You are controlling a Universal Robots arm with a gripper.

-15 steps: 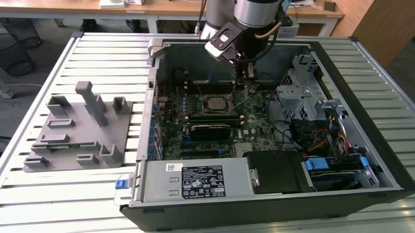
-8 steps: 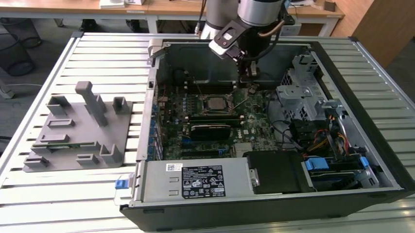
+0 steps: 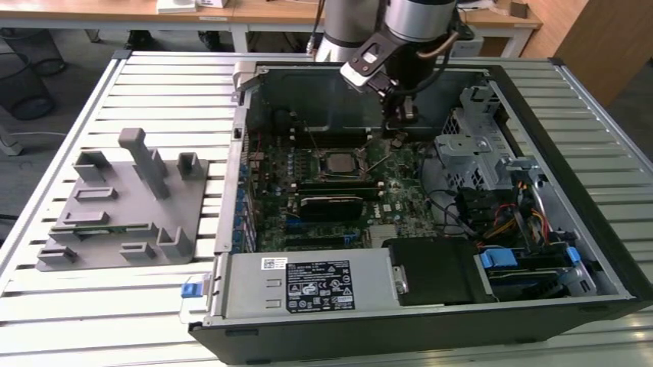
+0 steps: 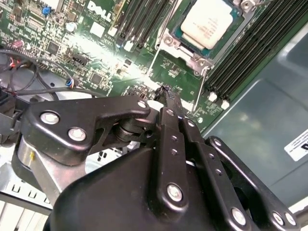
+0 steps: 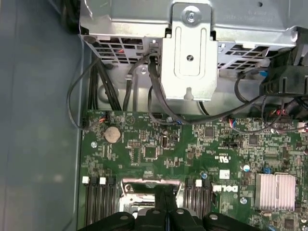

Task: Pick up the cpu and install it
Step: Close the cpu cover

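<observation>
Cpu (image 4: 207,21) lies in the socket (image 4: 166,41) on the board (image 4: 96,53), silver top bare. I see my gripper (image 4: 167,92) pressed together, empty, just beside the socket's corner, with the case wall (image 4: 260,120) near.

The cpu (image 4: 209,21) is cut off by the second wrist view's edge.

One cpu (image 4: 208,22), one pincer (image 4: 169,96), one computer case (image 3: 408,334), one grey fixture (image 3: 115,208).

Slatted table (image 3: 153,84): PC case (image 3: 357,338), grey fixture (image 3: 128,200).
</observation>
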